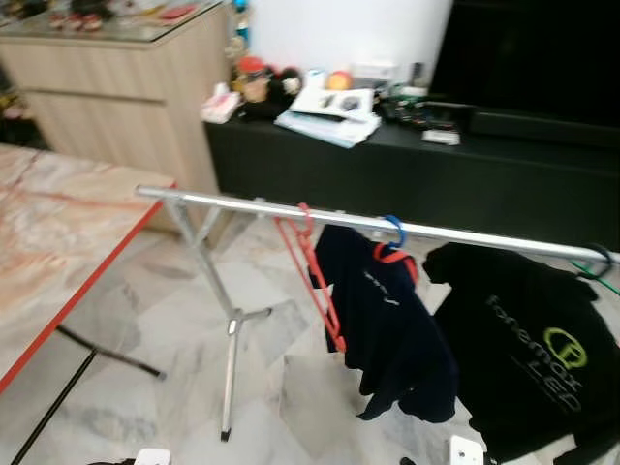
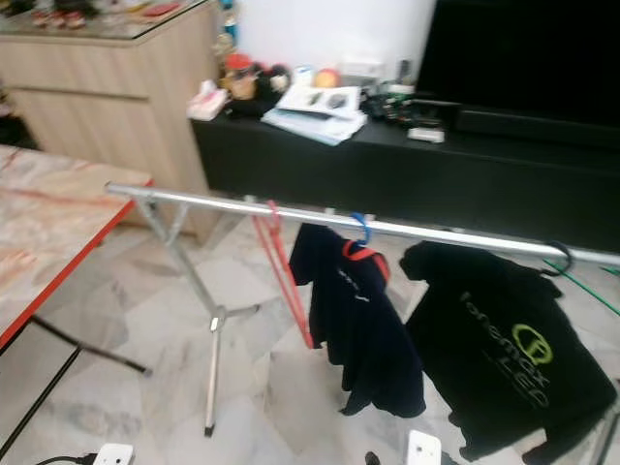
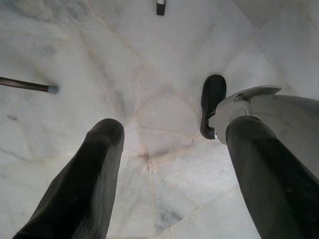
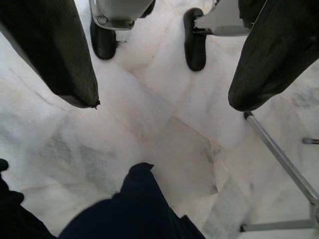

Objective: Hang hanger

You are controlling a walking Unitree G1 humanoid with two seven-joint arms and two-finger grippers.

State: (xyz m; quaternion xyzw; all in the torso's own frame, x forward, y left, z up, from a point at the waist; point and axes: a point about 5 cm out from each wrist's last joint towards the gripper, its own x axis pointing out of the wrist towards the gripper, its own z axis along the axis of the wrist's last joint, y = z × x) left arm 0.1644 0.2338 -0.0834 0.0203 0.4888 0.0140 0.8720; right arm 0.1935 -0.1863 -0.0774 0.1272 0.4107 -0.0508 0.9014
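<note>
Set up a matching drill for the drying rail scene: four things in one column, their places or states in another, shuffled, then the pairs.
Things:
1. red hanger
2. navy shirt
3. black shirt with green logo
4. papers

Places or states:
A. lying on the black TV cabinet
B. hangs bare on the rail, no garment on it
C. hangs farthest to the robot's right
D. hangs from a blue hook, between the other two

Pairs: 1-B, 2-D, 3-C, 4-A
</note>
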